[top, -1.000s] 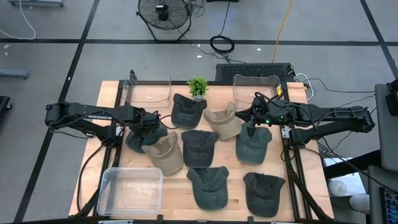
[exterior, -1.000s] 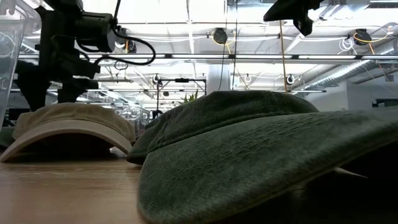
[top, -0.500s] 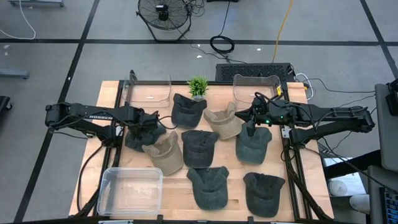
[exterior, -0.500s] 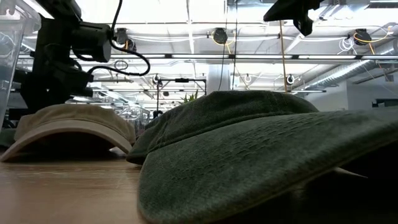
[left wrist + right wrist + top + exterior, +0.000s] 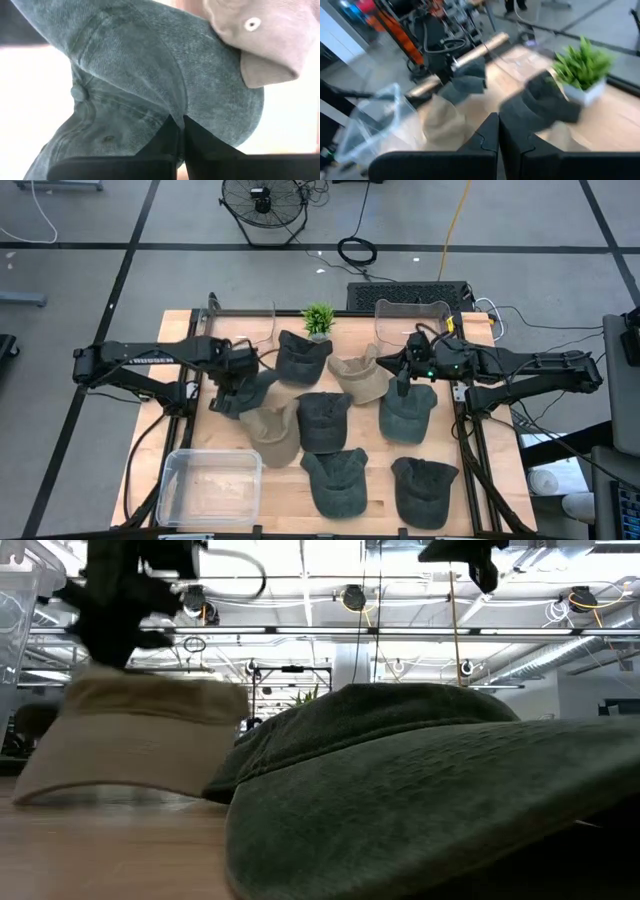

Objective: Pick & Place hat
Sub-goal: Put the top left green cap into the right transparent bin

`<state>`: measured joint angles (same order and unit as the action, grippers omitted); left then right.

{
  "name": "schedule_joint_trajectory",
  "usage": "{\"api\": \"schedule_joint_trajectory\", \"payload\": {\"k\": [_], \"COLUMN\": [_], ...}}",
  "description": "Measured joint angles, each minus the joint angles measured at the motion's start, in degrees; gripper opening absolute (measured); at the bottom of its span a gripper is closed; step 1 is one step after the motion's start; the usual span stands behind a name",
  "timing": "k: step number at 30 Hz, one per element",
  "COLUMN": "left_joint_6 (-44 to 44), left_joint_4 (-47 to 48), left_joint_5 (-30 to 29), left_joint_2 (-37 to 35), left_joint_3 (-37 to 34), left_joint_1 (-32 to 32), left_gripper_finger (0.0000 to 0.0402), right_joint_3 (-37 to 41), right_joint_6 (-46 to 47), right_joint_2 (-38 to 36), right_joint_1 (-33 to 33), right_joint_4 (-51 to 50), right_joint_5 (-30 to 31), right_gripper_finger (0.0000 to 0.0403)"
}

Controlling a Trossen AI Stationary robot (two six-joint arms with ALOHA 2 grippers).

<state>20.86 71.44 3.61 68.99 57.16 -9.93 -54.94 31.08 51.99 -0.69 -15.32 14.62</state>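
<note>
No brand, label or legible writing is showing on any hat or bin in these views.

The left gripper [image 5: 236, 376] is pinching the dark green hat [image 5: 247, 390] at the left side of the table [image 5: 175, 430], its two fingers pressed together on a fold of the crown. In the left wrist view the fingertips [image 5: 172, 131] are meeting on the denim-like cloth [image 5: 150, 90], with a tan hat [image 5: 260, 35] lying against it. A second ago those fingers were standing spread over the same hat; they have since closed, and the hat is now sitting higher and further right, tilted, with the tan hat [image 5: 268, 428] beside it partly over its edge.

The right gripper [image 5: 404, 387] is hovering over a dark hat [image 5: 405, 415] on the right side of the table, fingers pressed together and holding nothing (unchanged from the earlier frames).

The high view is showing what the others are not: the full layout of several dark hats and two tan ones, a clear bin [image 5: 210, 485] at the near left corner, two clear containers [image 5: 410, 318] at the far edge, and a small green plant [image 5: 318, 318] between them. The low view is showing a tan hat [image 5: 135, 740] with the left arm [image 5: 125, 590] above it and a large dark hat [image 5: 420, 790] close to the lens. The right wrist view is looking across to the left arm holding the dark hat [image 5: 465, 80] off the table.
</note>
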Motion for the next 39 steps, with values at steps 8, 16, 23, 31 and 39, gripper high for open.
{"api": "schedule_joint_trajectory", "payload": {"k": [8, 16, 23, 31, 39], "left_joint_6": [-0.11, -0.46, -6.55, -10.89, -11.16], "left_joint_4": [0.72, 2.71, -1.13, -1.83, -9.29], "left_joint_5": [-1.03, -3.77, -4.62, 1.13, 6.48], "left_joint_2": [0.49, 3.61, 11.56, 21.44, 24.90], "left_joint_3": [15.37, 24.92, 30.84, 36.78, 43.51], "left_joint_1": [-0.04, -1.73, -0.18, 2.22, 2.21], "left_gripper_finger": [0.0007, 0.0008, 0.0009, 0.0005, 0.0010], "right_joint_3": [-4.83, -20.20, -30.99, -32.33, -32.33], "right_joint_6": [-9.97, -21.78, -26.79, -32.53, -34.86], "right_joint_2": [6.18, 18.79, 29.67, 34.24, 34.23], "right_joint_1": [3.47, 7.13, 6.42, 3.93, 4.36], "right_joint_4": [5.27, 2.44, -1.40, -4.86, -6.13], "right_joint_5": [-6.66, -12.04, -16.35, -15.06, -16.47], "right_gripper_finger": [0.0000, 0.0021, 0.0095, 0.0170, 0.0189]}}
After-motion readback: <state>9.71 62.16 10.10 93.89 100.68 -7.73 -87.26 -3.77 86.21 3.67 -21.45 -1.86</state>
